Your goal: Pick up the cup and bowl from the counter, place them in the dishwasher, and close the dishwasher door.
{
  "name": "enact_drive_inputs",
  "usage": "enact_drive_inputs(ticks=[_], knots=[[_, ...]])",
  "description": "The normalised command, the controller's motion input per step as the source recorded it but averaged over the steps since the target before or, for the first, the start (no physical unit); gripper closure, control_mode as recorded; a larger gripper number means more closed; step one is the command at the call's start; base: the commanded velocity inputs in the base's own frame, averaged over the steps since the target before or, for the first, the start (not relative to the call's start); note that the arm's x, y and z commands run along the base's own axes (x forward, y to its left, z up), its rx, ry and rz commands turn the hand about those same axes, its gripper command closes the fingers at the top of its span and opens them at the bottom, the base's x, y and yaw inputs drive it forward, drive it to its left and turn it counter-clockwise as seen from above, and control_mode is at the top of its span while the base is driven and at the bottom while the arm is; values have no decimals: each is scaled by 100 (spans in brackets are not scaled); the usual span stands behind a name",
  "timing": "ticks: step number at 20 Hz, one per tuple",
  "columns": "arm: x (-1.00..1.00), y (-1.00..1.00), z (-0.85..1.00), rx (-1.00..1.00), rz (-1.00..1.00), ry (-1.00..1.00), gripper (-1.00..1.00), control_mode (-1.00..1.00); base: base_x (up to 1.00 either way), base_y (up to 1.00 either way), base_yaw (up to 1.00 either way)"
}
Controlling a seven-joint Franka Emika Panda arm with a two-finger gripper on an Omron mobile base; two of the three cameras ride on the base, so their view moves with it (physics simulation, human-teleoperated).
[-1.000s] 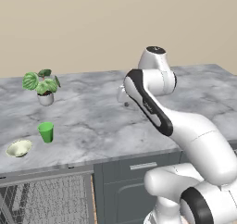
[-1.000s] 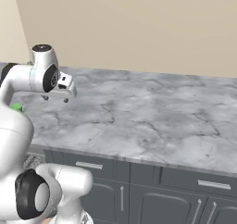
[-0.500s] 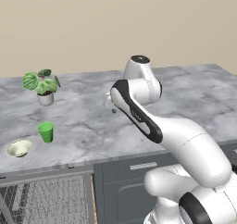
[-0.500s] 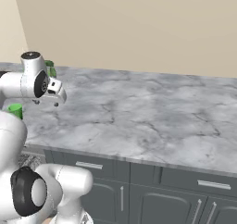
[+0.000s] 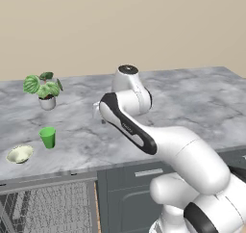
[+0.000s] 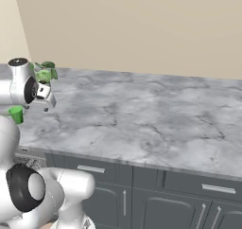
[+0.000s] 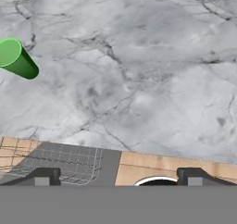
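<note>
You held the gripper (image 7: pixel 115 176) above the counter (image 5: pixel 192 102), fingers spread and empty, because the cup (image 5: pixel 47 137) stood off to its left, beside the bowl (image 5: pixel 19 154), awaiting pickup.

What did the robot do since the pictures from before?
The arm swung its hand left over the counter, toward the cup. It took hold of nothing; the hand is open. The cup, the bowl and the plant stayed put.
</note>
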Motion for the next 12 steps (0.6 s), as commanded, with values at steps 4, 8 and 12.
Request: enact_drive_inputs(ticks=[4, 8, 12], knots=[[4, 49, -14, 1, 0, 0, -100, -100, 0, 0, 0], [11, 46, -14, 1, 0, 0, -100, -100, 0, 0, 0], [24, 35, -6, 2, 0, 0, -100, -100, 0, 0, 0]])
